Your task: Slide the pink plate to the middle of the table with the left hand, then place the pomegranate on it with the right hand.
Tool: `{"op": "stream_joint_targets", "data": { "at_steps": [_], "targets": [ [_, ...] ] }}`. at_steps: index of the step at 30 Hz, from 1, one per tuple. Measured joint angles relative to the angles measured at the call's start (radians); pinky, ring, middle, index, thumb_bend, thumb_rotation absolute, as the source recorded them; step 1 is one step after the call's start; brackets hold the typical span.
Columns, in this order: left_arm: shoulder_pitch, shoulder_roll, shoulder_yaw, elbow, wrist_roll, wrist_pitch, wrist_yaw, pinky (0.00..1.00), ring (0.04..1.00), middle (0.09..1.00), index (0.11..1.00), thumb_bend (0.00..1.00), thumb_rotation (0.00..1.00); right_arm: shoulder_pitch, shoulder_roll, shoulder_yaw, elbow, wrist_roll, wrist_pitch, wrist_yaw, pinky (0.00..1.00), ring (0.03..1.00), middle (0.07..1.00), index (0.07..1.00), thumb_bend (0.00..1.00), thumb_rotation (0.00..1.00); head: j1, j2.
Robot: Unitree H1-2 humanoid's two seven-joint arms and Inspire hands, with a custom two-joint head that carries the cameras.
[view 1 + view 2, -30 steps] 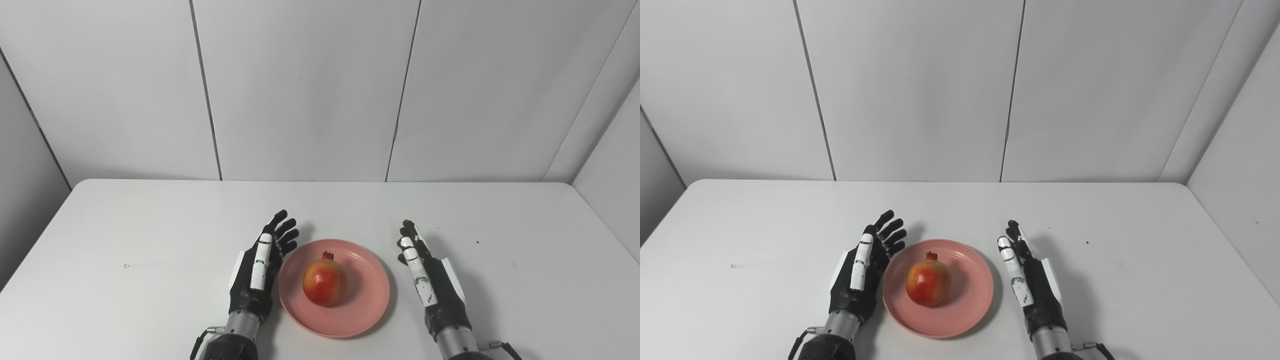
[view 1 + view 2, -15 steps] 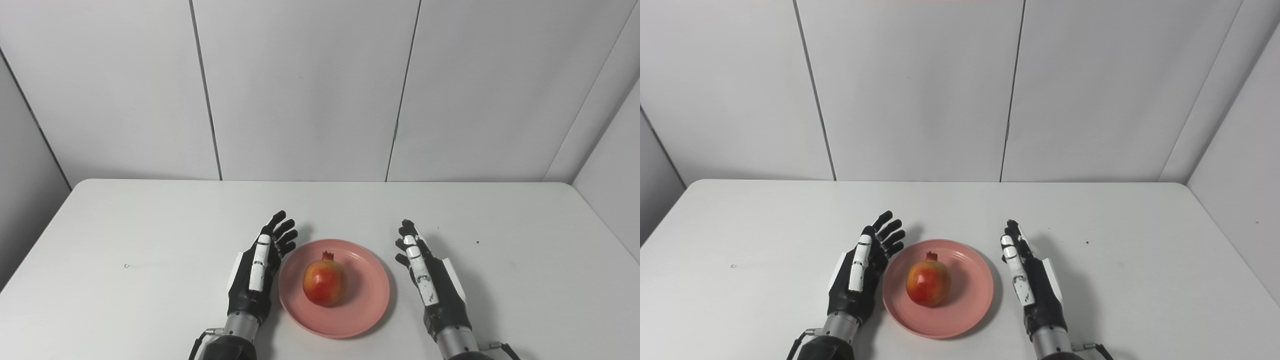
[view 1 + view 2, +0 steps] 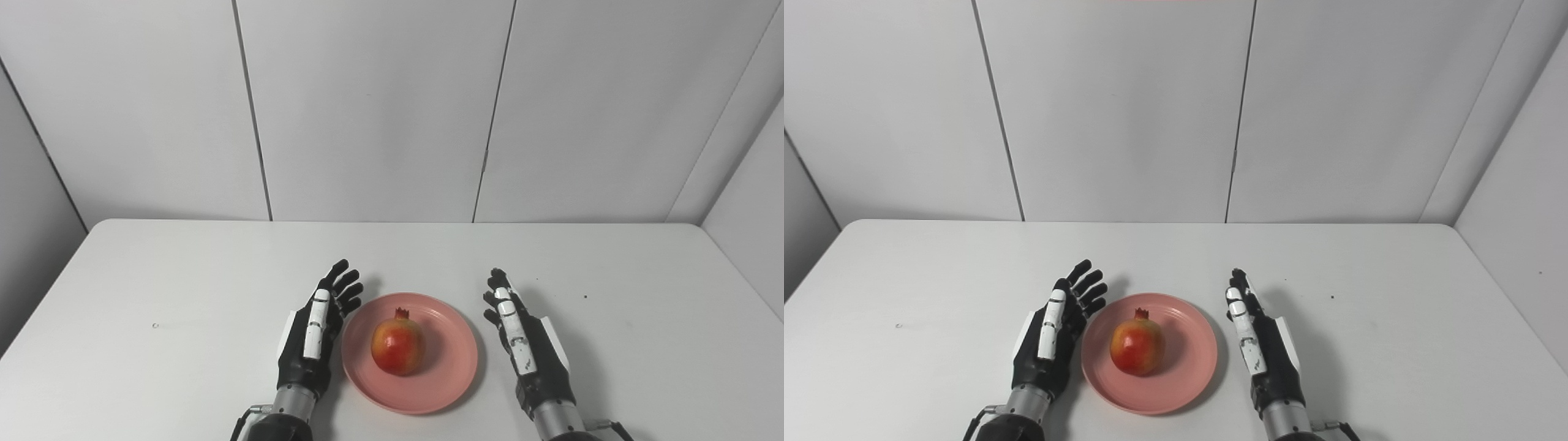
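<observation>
In the left eye view, the pomegranate (image 3: 397,345) already sits upright in the well of the pink plate (image 3: 450,373), crown pointing toward the far edge of the desk (image 3: 184,275). The plate lies midway between the desk's left and right edges, closer to the near edge than the far one. Your left hand (image 3: 309,343) stands on edge just beside the plate's left rim, fingers (image 3: 344,286) spread and straight, holding nothing. Your right hand (image 3: 531,352) stands a little apart from the right rim, fingers extended and close together, also empty.

In the right eye view, the same layout holds: left hand (image 3: 1046,343) close to the rim, right hand (image 3: 1265,352) with a clear strip of desk between it and the plate (image 3: 1188,380), pomegranate (image 3: 1136,346) centred.

Both parts of the task look done, so the step in hand is, by my judgement, a clean retreat. Draw each hand straight back toward the near edge, keeping the palms turned toward the rim. Mind the left one especially: it is close enough that any inward drift would nudge the plate and could roll the fruit.
</observation>
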Motion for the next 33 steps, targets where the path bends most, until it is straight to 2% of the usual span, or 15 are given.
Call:
{"op": "stream_joint_targets", "data": {
  "at_steps": [29, 33],
  "targets": [
    [0.002, 0.001, -0.001, -0.013, 0.0, 0.021, -0.001, 0.89, 0.878, 0.892, 0.88, 0.39, 1.0, 0.004, 0.001, -0.006, 0.0, 0.028, 0.0, -0.007, 0.95, 0.96, 0.97, 0.964, 0.26, 1.0, -0.003, -0.005],
    [0.002, 0.002, -0.003, -0.015, 0.0, 0.026, -0.001, 0.94, 0.912, 0.923, 0.916, 0.39, 1.0, 0.004, 0.0, -0.005, 0.001, 0.026, 0.0, -0.011, 0.95, 0.966, 0.981, 0.979, 0.27, 1.0, -0.003, -0.003]
  ]
}}
